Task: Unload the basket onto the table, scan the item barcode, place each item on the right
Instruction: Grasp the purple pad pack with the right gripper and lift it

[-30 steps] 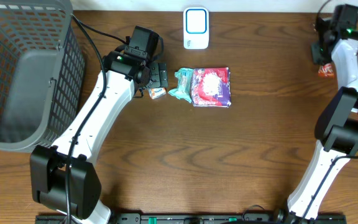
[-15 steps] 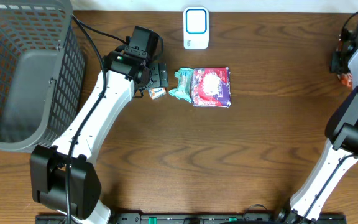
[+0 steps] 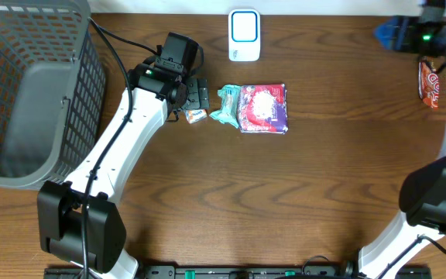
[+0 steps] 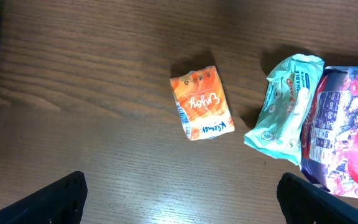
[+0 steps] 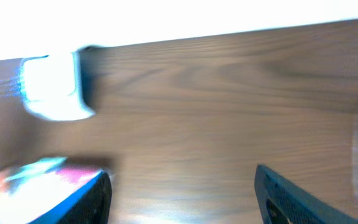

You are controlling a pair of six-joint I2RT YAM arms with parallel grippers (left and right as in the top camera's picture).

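Fingers [image 4: 55, 199] of the left gripper [image 4: 180, 186] stood wide apart and empty, hanging over the orange sachet [image 4: 202, 102]. The sachet lay flat on the table [image 4: 73, 74] just beside the teal pack [image 4: 284, 102], itself touching the red pack [image 4: 347, 130]. The right gripper [image 5: 182, 174] was likewise spread with nothing between its fingers. It was up at the far right edge of the table, near a red snack packet [image 3: 430, 84] that lay loose on the wood (not held, as far as the overhead showed).

By my reading the scan was not yet done: no item was in either grip and none sat at the scanner [image 3: 244, 35], which stood apart behind the packs. Left to do, I judged: close on an item, lift it, and turn its barcode to the scanner.

The left wrist view gave the sachet's print and its tilt, which the overhead showed only as a speck at the gripper's edge; no barcode was legible on it. The overhead alone showed the basket [image 3: 22, 93] at the far left, the snack packet and both arms together. The right wrist view was blurred — scanner and packs were mere smears.
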